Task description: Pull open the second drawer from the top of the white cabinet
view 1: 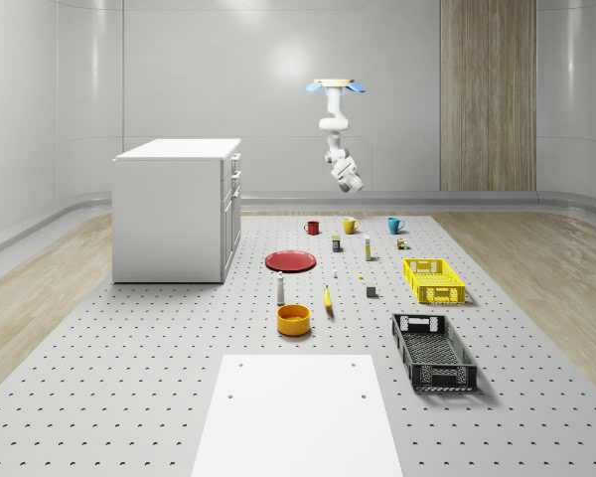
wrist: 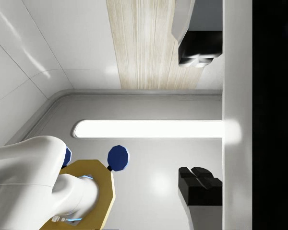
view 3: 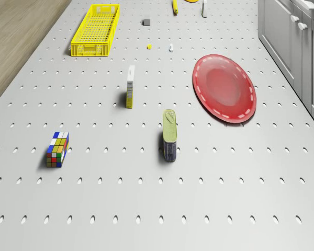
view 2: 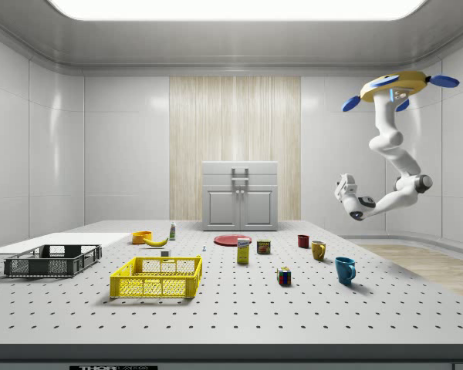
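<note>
The drone (view 1: 337, 85) is hovering high over the table's far end, above the mugs, with the gripper (view 1: 352, 183) hanging well apart from the cabinet (view 1: 176, 209). The cabinet is standing toward the whole-scene view's left, its second drawer (view 1: 235, 181) facing the gripper's side. In the wrist view, the fingers (wrist: 200, 184) are standing wide apart, holding nothing.

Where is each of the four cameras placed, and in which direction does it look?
Whole-scene view: high, facing the far wall; drone hovers past the mugs, gripper hanging in the air.
Side view: low at the table's edge, facing the white cabinet front.
Drone view: on the drone, looking down at the red plate.
Wrist view: on the wrist, looking up at the ceiling, with the drone's underside in sight.
Whole-scene, side and drone views share the yellow crate.
</note>
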Controlling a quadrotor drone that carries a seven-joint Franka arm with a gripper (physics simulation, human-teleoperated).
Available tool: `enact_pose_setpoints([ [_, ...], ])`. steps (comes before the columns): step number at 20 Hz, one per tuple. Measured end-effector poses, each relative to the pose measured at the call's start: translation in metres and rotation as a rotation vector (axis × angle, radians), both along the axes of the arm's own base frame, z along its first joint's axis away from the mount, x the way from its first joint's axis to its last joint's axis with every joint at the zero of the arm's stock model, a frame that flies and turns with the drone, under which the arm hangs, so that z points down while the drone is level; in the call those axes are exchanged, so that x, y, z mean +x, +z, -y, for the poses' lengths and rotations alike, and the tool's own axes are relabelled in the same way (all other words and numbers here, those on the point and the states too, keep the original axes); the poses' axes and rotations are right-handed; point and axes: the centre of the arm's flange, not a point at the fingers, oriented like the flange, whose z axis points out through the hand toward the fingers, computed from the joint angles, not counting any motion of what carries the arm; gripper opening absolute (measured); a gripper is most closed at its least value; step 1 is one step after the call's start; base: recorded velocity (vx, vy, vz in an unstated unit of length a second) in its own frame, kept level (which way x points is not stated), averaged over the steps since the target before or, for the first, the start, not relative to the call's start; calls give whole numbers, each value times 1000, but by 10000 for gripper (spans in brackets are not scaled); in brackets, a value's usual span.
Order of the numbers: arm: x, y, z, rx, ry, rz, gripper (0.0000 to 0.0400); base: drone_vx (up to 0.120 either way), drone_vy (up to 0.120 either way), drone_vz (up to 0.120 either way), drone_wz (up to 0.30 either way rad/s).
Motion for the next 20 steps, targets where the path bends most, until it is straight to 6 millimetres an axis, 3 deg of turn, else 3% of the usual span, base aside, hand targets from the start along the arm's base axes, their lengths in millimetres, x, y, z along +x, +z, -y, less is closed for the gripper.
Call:
enact_pose_setpoints([
  [3,0,-23,14,275,4,-2,305,120,-120,0,0],
  [7,1,-42,21,484,7,-3,303,120,-120,0,0],
  [20,1,-60,23,666,9,-4,300,120,-120,0,0],
])
